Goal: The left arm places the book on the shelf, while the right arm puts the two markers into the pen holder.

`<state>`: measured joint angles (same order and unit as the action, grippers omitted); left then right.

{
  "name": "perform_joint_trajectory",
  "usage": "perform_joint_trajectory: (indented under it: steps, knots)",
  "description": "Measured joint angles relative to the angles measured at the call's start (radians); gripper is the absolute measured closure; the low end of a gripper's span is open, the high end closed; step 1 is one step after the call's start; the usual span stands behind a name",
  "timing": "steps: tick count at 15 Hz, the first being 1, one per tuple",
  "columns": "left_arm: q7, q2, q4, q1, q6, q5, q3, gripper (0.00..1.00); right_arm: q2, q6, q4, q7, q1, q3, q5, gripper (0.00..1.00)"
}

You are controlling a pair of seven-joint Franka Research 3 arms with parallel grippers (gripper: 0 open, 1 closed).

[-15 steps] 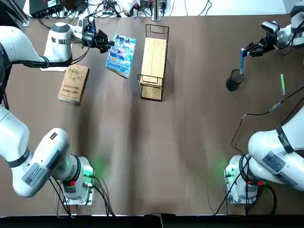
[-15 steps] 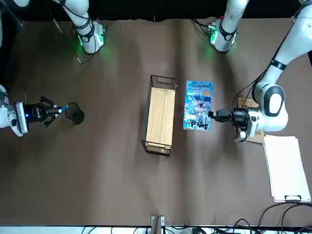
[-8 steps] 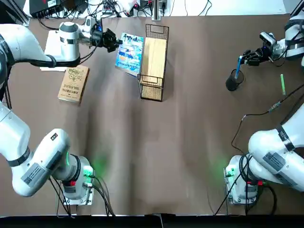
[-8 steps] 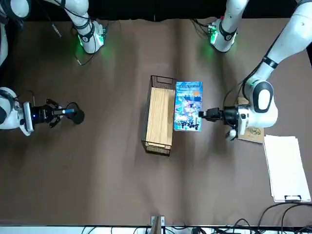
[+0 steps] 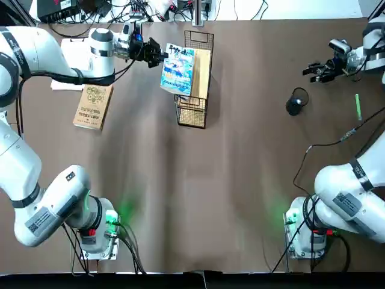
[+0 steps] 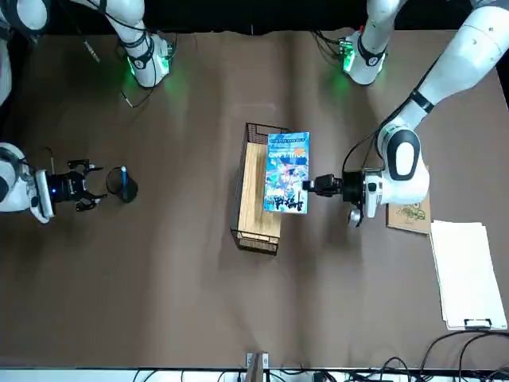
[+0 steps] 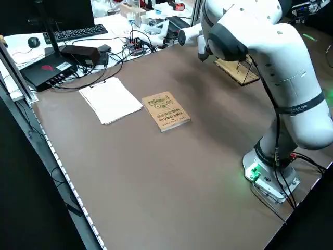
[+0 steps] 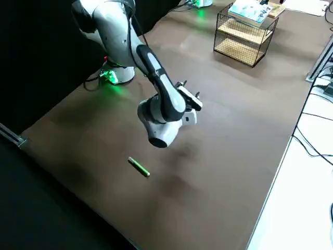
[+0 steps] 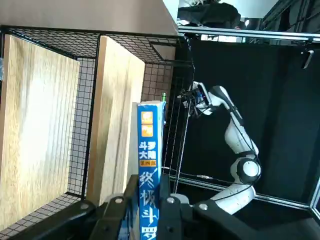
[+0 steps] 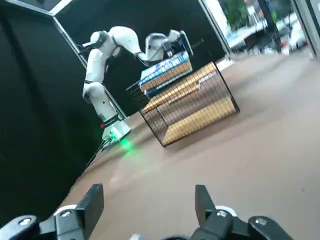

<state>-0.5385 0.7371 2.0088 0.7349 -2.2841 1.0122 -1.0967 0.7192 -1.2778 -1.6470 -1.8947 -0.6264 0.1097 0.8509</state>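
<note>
Gripping the book (image 5: 179,70) by one edge, left gripper (image 5: 157,55) clamped tight on the thin cover, spine pinched between the two fingers (image 9: 116,212) in the wrist view. Held out flat from the fingertips over the near half of the shelf (image 5: 195,78), above the pale wooden top board, partly covering it. Cannot tell whether touching the board or just above it. Half a second ago beside the shelf, against its long side; a second ago well clear of it over the bare table. Now carried across onto the rack.

Standing spread and empty beyond the pen holder (image 5: 295,102), right gripper (image 5: 317,70) with fingers wide apart, nothing between them. Blue marker (image 6: 124,180) now upright inside the cup just beside the fingertips, only its tip showing above the rim; half a second ago still pinched in the fingers and angled down into the cup. Released since, and the hand drawn slightly back. Green marker (image 5: 358,106) lying flat on the table, well apart from the cup, on its far side from the shelf, unmoved.

Light-blue glossy illustrated cover, thin and rectangular. Black wire mesh, long narrow box, smooth blond wood on top. Small black cylinder. Brown matt tabletop (image 5: 228,180). Kraft-covered book (image 5: 93,106) and white paper sheet (image 6: 465,274) lying behind the left gripper, untouched.
</note>
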Motion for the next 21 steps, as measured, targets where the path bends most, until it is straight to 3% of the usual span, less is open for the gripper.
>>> perform_joint_trajectory:
  steps: [5, 8, 9, 11, 13, 15, 21]
  knots:
    - [-0.005, 0.000, -0.007, -0.030, -0.015, 0.020, 0.000, 0.80, -0.080, -0.001, 0.126, 0.347, 0.003, 0.004, -0.155, 0.17]
    - [-0.021, 0.000, -0.006, -0.038, -0.019, 0.024, 0.001, 0.80, -0.094, -0.002, 0.174, 0.441, 0.003, 0.003, -0.251, 0.13]
    - [-0.046, 0.003, -0.006, -0.043, -0.019, 0.025, 0.003, 0.81, -0.094, -0.014, 0.225, 0.513, -0.001, -0.005, -0.375, 0.14]
    - [-0.056, 0.006, -0.006, -0.048, -0.019, 0.025, 0.004, 0.81, -0.094, -0.028, 0.246, 0.543, -0.003, -0.008, -0.437, 0.15]
    - [-0.075, 0.014, -0.006, -0.063, -0.020, 0.025, 0.008, 0.81, -0.094, -0.141, 0.283, 0.675, -0.007, -0.011, -0.609, 0.17]
    - [-0.091, 0.015, -0.007, -0.070, -0.020, 0.027, 0.016, 0.81, -0.094, -0.234, 0.285, 0.758, -0.007, -0.012, -0.712, 0.17]
    - [-0.142, 0.043, -0.019, -0.104, -0.021, 0.029, 0.050, 0.81, -0.071, -0.499, 0.276, 1.025, -0.013, -0.086, -0.880, 0.18]
